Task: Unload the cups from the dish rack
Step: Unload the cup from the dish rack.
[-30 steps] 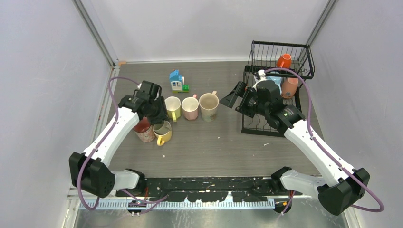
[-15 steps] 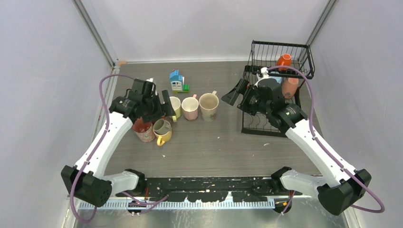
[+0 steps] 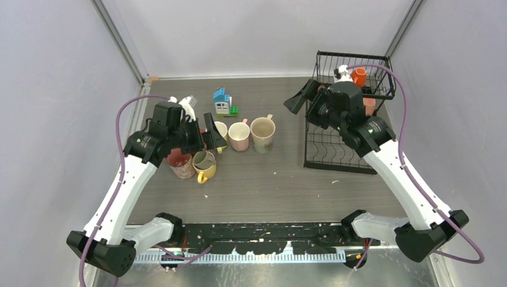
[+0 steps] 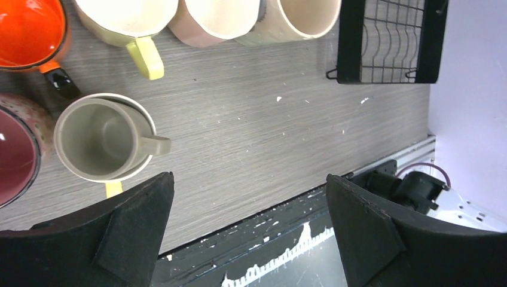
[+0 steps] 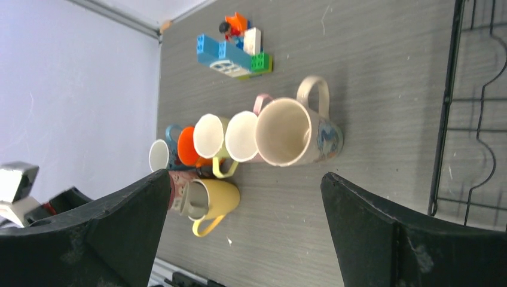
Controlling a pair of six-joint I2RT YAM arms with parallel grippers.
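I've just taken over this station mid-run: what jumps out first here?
A tight cluster of mugs stands on the table left of centre, with the open left gripper above it. At far right, the black dish rack holds an orange cup in its upper basket, the open right gripper by the rack's left edge.

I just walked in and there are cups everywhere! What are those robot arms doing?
The robot is emptying the black dish rack. A bunch of cups already stand on the table. An orange cup sits in the rack's top basket. The left gripper, over the table cups, and the right gripper, up by the rack, are both open and holding nothing.
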